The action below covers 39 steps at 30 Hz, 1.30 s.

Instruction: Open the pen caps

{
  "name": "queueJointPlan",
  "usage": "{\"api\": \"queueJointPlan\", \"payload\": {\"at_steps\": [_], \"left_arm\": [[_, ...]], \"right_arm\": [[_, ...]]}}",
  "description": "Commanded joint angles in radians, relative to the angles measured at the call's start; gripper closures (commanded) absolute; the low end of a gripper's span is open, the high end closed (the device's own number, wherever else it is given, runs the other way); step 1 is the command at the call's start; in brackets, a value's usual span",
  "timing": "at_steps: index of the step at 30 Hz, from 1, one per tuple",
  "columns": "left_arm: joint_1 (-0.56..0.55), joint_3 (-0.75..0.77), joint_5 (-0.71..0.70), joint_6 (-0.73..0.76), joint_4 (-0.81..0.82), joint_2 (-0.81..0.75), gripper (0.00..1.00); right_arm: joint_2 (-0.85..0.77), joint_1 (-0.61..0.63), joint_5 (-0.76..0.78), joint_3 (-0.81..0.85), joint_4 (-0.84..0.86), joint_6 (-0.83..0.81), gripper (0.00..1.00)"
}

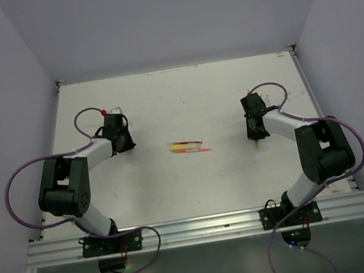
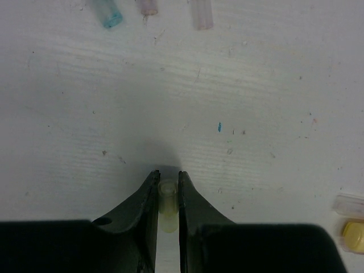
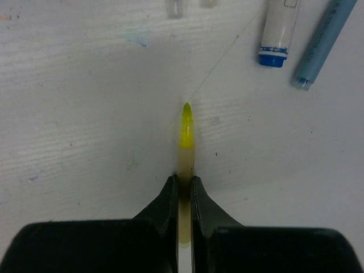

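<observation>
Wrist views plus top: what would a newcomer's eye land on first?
The right pincer is clamped on a yellow-tipped pen, whose bare tip points away over the table. The left pincer holds a lone pale yellow cap, with no pen in it. In the top view, a few loose pens lie mid-table.

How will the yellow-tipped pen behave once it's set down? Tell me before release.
The yellow-tipped pen looks round and slim, so it would probably roll on the flat table. It seems rigid plastic, likely stiff and light. Its exposed tip may mark the surface.
</observation>
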Motion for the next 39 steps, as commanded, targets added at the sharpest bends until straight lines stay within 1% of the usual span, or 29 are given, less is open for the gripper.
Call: {"api": "queueJointPlan", "payload": {"at_steps": [1,12,18,20,21,23,24,25,29,30,34,36,37,39], "left_arm": [[0.023,0.051,0.022,0.042,0.035,0.026,1.0],[0.034,0.066,0.038,0.041,0.041,0.066,1.0],[0.036,0.054,0.057,0.025,0.045,0.072,1.0],[0.036,0.045,0.054,0.024,0.044,0.072,0.97],[0.036,0.043,0.054,0.024,0.044,0.072,0.92],[0.036,0.035,0.043,0.021,0.042,0.071,0.88],[0.036,0.034,0.039,0.021,0.042,0.071,0.83],[0.036,0.032,0.035,0.021,0.041,0.072,0.81],[0.037,0.029,0.023,0.016,0.039,0.072,0.73],[0.037,0.017,0.02,0.01,0.042,0.066,0.69],[0.039,0.012,0.026,0.007,0.049,0.049,0.65],[0.04,0.014,0.023,0.007,0.045,0.046,0.64],[0.04,0.009,0.025,0.004,0.044,0.037,0.64],[0.04,0.005,0.025,0.004,0.049,0.029,0.63]], "right_arm": [[0.029,-0.01,0.005,0.035,0.031,-0.015,1.0],[-0.028,-0.005,-0.066,-0.004,0.031,-0.009,1.0],[-0.024,0.003,-0.069,-0.001,0.017,-0.004,1.0],[-0.01,0.003,-0.069,0.012,0.011,-0.004,1.0],[-0.001,0.004,-0.069,0.015,0.008,-0.003,1.0],[0.004,0.007,-0.069,0.019,0.01,-0.003,0.95],[0.009,0.007,-0.071,0.019,0.011,-0.001,0.94],[0.01,0.009,-0.071,0.021,0.011,-0.001,0.93],[0.021,0.01,-0.083,0.027,0.011,-0.007,0.93],[0.022,0.01,-0.08,0.027,0.01,-0.009,0.92],[0.024,0.01,-0.081,0.029,0.011,-0.012,0.91],[0.022,0.01,-0.081,0.027,0.011,-0.013,0.9],[0.021,0.013,-0.081,0.026,0.013,-0.013,0.86],[0.021,0.012,-0.08,0.027,0.013,-0.015,0.83]]}}
